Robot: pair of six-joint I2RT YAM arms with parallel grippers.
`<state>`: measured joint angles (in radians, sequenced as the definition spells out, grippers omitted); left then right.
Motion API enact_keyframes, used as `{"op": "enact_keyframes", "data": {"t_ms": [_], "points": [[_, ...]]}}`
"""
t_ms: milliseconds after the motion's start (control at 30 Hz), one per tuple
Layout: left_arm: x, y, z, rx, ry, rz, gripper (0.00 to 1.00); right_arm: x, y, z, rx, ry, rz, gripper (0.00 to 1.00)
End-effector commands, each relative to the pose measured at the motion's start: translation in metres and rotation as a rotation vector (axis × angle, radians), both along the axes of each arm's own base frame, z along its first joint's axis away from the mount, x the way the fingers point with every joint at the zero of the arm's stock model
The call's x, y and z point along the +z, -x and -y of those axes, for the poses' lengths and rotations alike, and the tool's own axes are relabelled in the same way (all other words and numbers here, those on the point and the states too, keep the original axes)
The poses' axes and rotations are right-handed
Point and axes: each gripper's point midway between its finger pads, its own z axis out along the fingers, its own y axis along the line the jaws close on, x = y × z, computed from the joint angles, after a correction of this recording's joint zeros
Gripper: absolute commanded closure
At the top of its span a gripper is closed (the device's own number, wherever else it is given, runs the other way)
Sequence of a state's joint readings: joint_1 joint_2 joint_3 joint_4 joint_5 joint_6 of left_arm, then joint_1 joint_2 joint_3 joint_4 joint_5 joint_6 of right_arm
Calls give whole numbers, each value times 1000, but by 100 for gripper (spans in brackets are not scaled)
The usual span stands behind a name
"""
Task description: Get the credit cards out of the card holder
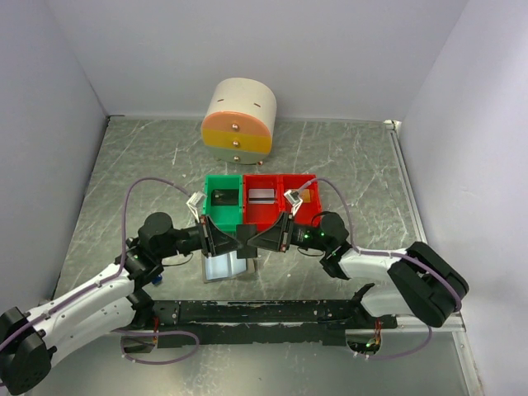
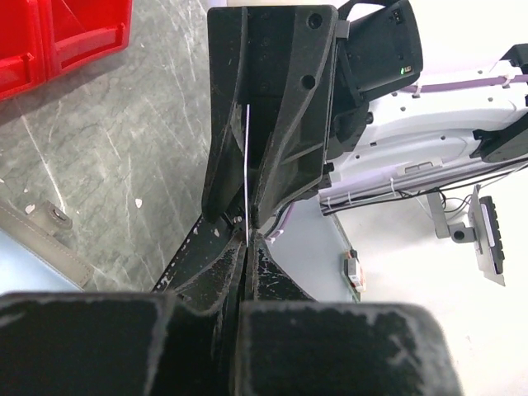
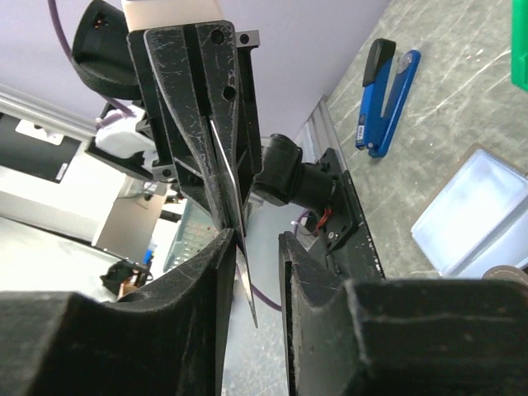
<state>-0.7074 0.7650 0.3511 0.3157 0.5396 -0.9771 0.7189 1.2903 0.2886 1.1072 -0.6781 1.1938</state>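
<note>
**Finding.** One card point(image 2: 246, 157) was off the table point(image 1: 148, 165), held edge-on between the two tools. It sat above the card holder point(image 1: 223, 266), which lay open on the near side of the green bin point(image 1: 223, 216).

**Tools.** The left tool point(image 2: 246, 239) was closed tight on one end of the card. The right tool point(image 3: 256, 243) stood partly open, with a finger on either side of the other end. The card lay close against one finger and apart from the other, so that side had no grip.

**Step, as judged.** This was a hand-over of a drawn card, with the left tool carrying it.

**Next move, as judged.** The right tool should close on the card. The left tool should then open and let go of the card.

**Views.**
- The top view placed the holder and bins and showed the card between the tools.
- The left wrist view showed the pinch.
- Only the right wrist view showed the gap between the right fingers, and a blue and black stapler point(image 3: 388, 91) on the table
- No view showed whether cards were left in the holder
</note>
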Motion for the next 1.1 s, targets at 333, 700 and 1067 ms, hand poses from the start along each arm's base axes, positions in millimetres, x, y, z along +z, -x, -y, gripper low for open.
{"op": "enact_keyframes", "data": {"t_ms": [333,700,1067], "points": [[7,4,-2,-13,45,31,93,12,-1,6,-21,-39,30,81],[9,4,0,-25,63,38,93,16,5,7,8,-56,32,87],[-1,-4,-5,34,-15,21,57,14,-1,6,-20,-12,41,100]]}}
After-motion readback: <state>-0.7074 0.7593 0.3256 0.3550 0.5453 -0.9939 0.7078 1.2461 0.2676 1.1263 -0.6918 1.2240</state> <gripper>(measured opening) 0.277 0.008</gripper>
